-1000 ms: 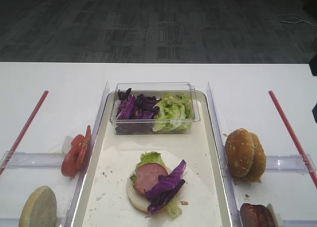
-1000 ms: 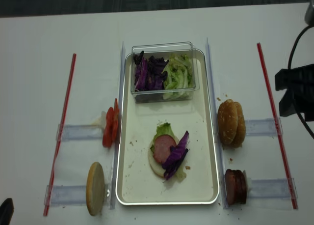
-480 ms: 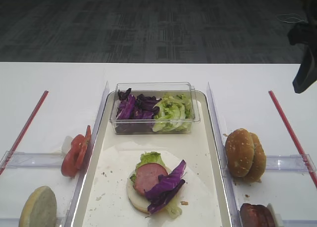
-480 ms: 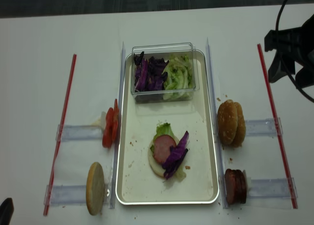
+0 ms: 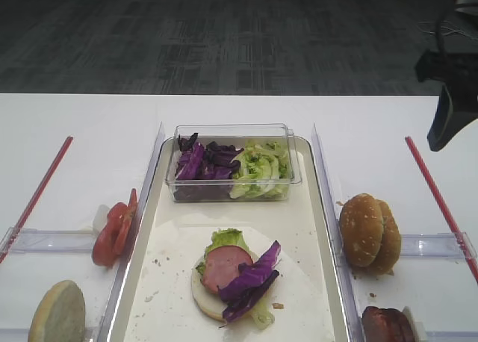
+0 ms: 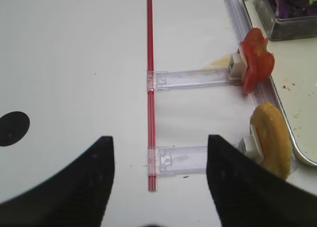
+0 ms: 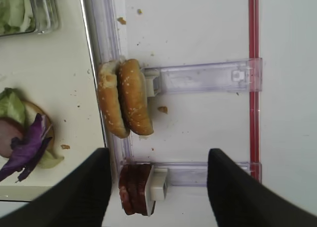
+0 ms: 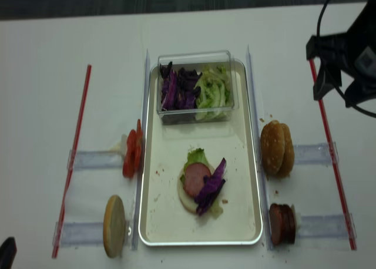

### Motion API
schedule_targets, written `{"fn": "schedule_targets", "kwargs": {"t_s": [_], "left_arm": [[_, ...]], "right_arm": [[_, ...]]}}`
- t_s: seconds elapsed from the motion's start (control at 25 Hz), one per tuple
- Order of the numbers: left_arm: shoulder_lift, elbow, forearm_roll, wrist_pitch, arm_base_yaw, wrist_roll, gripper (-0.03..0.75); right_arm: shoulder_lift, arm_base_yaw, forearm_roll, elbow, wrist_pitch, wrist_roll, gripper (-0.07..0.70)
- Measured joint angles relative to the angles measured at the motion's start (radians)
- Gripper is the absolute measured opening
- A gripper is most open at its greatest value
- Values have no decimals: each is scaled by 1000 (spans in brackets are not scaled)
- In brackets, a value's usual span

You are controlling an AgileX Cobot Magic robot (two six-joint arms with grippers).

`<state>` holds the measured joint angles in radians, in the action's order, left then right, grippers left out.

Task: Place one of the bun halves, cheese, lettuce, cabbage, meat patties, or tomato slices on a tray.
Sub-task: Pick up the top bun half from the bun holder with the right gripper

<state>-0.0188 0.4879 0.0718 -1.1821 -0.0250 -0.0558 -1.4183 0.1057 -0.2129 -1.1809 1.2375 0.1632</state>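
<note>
Right wrist view only: right claw (image 7: 158, 187) spread wide, empty, above meat patties (image 7: 133, 188).

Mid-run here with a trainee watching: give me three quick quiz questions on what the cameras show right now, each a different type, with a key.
1. True or false: the right claw is shut on a sesame bun.
2. Multiple choice: the clear box on the tray holds
A. tomato slices and patties
B. purple cabbage and lettuce
C. bun halves
3. Fill in: the meat patties stand on edge beside the tray's ____ side, as the overhead view shows it.

Key:
1. False; its jaws stand open above the table, holding nothing.
2. B
3. right
</note>
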Motion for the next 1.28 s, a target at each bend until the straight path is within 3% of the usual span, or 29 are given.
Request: {"fn": "schedule_targets", "kwargs": {"t_s": [0.4,0.92,1.28], "left_arm": [[0,0,0,0,0,0,417],[0,0,0,0,0,0,417],[0,0,0,0,0,0,417]], "right_arm": [[-108,160,2,-3,-25,48,438],[-214,180,-35,-3,-118,62,438],[-295,189,-52,-5,-131,62,437]]}}
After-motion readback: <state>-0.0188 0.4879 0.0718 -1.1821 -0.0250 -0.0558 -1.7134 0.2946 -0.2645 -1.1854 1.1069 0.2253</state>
